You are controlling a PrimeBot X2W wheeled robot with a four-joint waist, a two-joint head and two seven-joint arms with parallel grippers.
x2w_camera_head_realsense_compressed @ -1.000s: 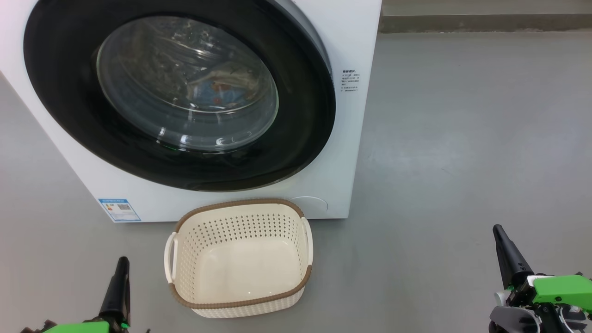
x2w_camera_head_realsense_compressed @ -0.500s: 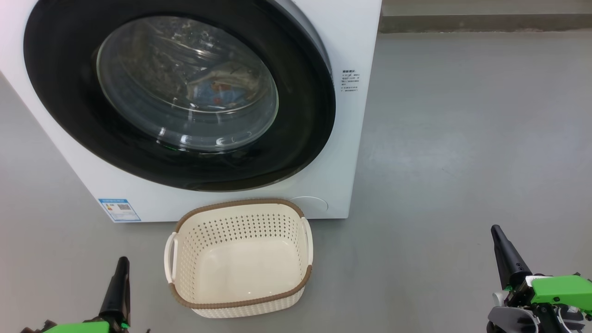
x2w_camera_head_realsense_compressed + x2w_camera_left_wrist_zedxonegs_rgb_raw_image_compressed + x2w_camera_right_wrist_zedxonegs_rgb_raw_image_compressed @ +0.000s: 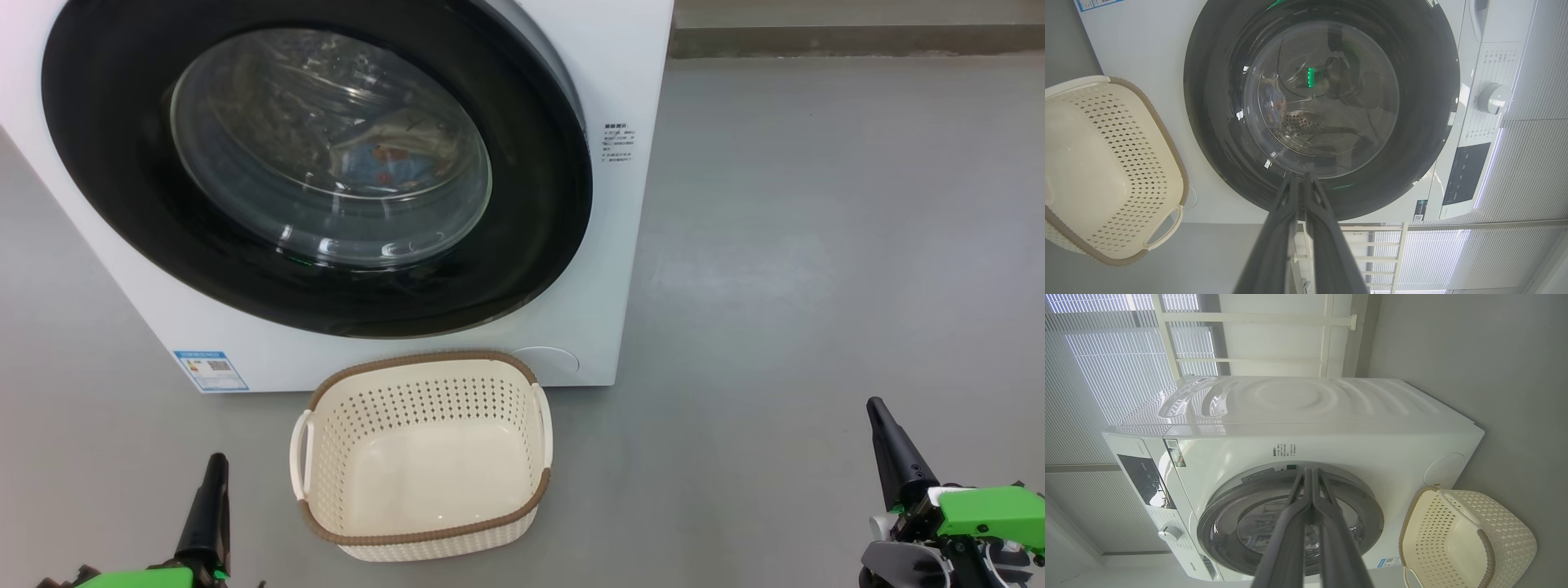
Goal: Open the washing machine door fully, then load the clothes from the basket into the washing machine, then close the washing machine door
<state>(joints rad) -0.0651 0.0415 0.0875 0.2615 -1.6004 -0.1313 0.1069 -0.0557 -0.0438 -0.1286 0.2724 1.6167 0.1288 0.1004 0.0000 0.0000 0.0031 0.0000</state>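
We see both arms held low at the bottom corners of the head view, green-cased wrists at the frame's edge and long dark fingers pointing up toward the machine. The left pincer [image 3: 217,459] rises nearly straight at the lower left. The right pincer [image 3: 877,403] leans slightly leftward at the lower right. Each pincer has its two fingers pressed together with nothing between them, and neither touches anything. Both wrist views confirm this, the dark fingers [image 3: 1282,216] meeting at their tips.

The big white boxy front-loading washing machine [image 3: 629,73] stands on the grey floor [image 3: 816,245]. Its large round washing machine door [image 3: 539,220], with a wide glossy black rim, lies shut against the front. Through the bulging clear glass we make out the clothes [image 3: 384,159], light blue fabric with orange print beside a cream piece, lying inside the drum. The small cream plastic basket [image 3: 424,358], with perforated sides and a brown woven-look rim, sits on the floor just before the machine. It is below the door and between the two pincers, with its smooth bottom showing.

The left wrist view adds the round white dial [image 3: 1492,98] and dark control panel [image 3: 1466,171] beside the door. The right wrist view adds the machine's glossy white top [image 3: 1290,396] and pale slatted blinds [image 3: 1106,355] behind it.
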